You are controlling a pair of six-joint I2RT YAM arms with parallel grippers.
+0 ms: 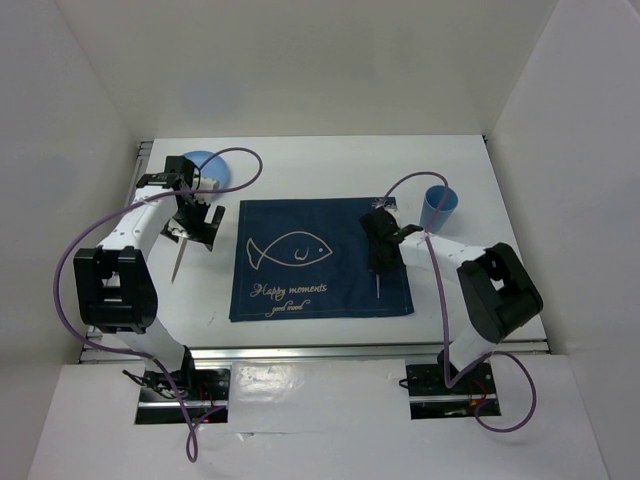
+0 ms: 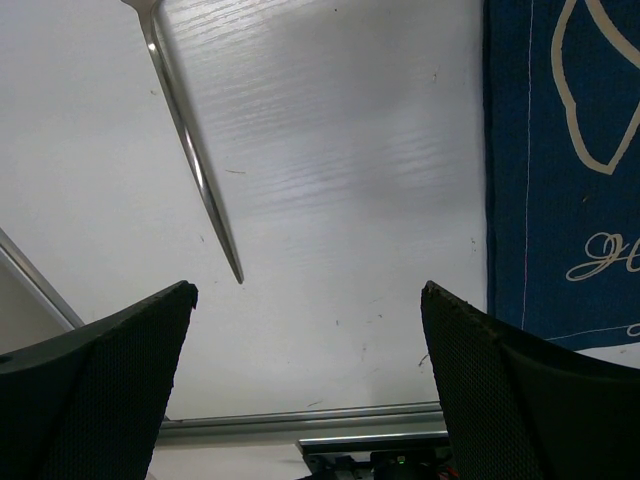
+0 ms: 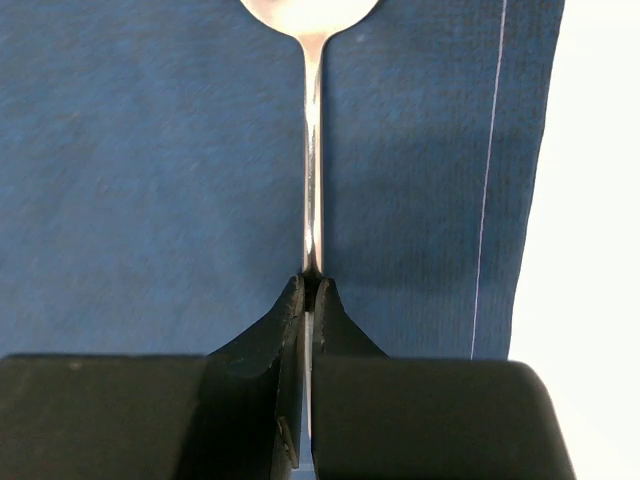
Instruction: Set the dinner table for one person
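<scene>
The white dinner table (image 1: 330, 165) carries a navy fish-print placemat (image 1: 310, 260) at its middle. My right gripper (image 1: 379, 262) hovers over the mat's right part and is shut on a silver spoon (image 3: 312, 150). The handle is pinched between the fingertips of the right gripper (image 3: 312, 285), and the bowl points away at the top edge. My left gripper (image 1: 195, 225) is open and empty in the left wrist view (image 2: 310, 290), above bare table left of the mat (image 2: 560, 150). A thin silver utensil (image 2: 190, 150) lies beside it and shows from above (image 1: 177, 258).
A blue plate (image 1: 208, 162) sits at the back left, partly hidden by the left arm. A blue cup (image 1: 440, 206) stands upright right of the mat. A metal rail (image 1: 320, 351) runs along the near edge. White walls enclose the table.
</scene>
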